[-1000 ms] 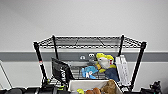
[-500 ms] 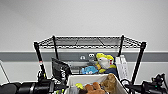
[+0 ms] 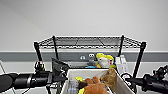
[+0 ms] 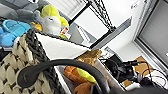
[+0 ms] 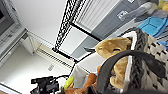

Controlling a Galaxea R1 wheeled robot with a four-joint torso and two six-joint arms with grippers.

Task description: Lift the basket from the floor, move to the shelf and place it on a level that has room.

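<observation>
Basket (image 3: 72, 75) sits carried between both arms at the shelf (image 3: 140, 57) front, long axis across the rack. Top level (image 3: 87, 41) is above its rim. Left gripper (image 3: 58, 75) and right gripper (image 3: 130, 81) flank its ends; both are closed on it.

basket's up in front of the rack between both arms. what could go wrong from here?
1. The basket sits well below the rack's top tier; if lifted too little, its far rim may catch that tier's front edge.
2. Plush toys rise above the basket rim; a tilt could spill them.
3. The yellow-and-white toy on the tier behind stands close to the basket, so pushing forward at this height may knock it.
</observation>
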